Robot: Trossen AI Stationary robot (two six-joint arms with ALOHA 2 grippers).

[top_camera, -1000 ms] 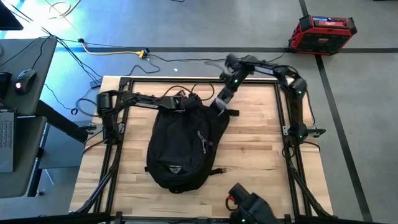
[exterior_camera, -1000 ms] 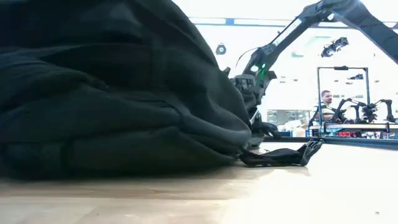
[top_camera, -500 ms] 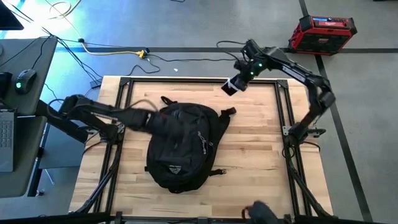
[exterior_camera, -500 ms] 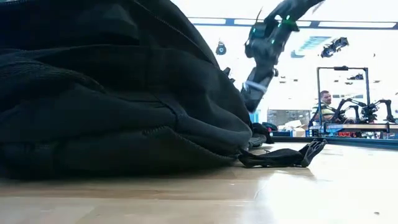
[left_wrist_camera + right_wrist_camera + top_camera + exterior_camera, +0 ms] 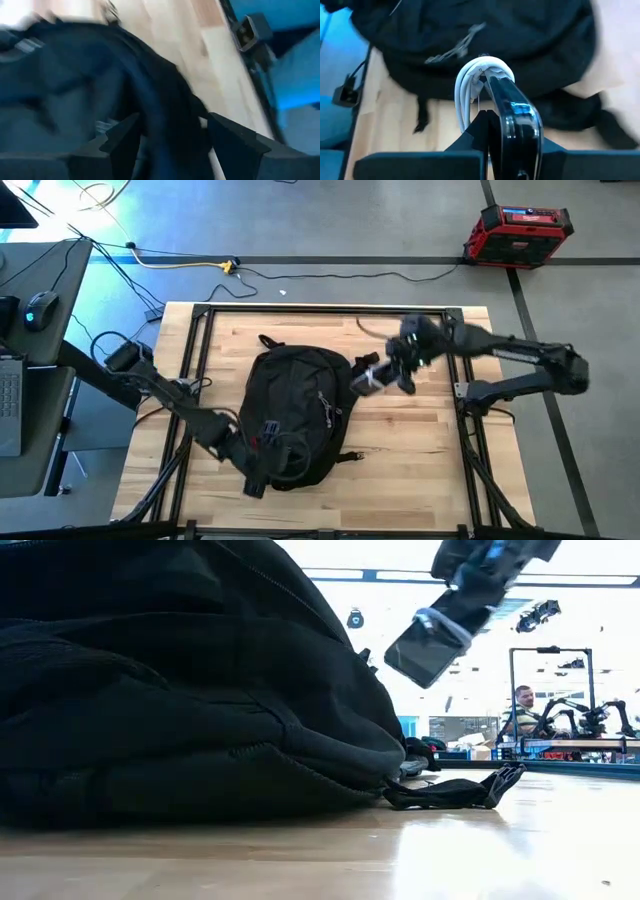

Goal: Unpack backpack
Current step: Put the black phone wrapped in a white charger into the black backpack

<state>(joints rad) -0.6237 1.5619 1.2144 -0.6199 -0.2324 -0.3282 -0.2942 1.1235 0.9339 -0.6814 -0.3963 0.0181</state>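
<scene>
— Black fabric fills most of the low view; is that the backpack?

— Yes. From above the backpack lies flat on the pale wooden desk, a little left of the middle, with a small white logo facing up and one strap end trailing onto the boards at its right.

— Where is the right gripper?

— Just beside the backpack's upper right edge, raised off the desk. Its jaws are clenched on a glossy black device, flat and rounded at the end, with a coil of white cable bundled against it. In the low view the same device hangs in the air above the strap end, clear of the backpack.

— And the left gripper?

— Low on the backpack's near left side, right against the fabric. The left wrist view shows two dark fingers spread apart with a ridge of the backpack lying between them, so the jaws are released and gripping nothing. That picture is smeared, so I cannot say whether the fingers touch the cloth.

— Anything else around?

— A red and black case sits on the floor beyond the desk's far right corner. At the left there is a computer mouse on a side table. In the low view a person shows far off in the room behind.
</scene>
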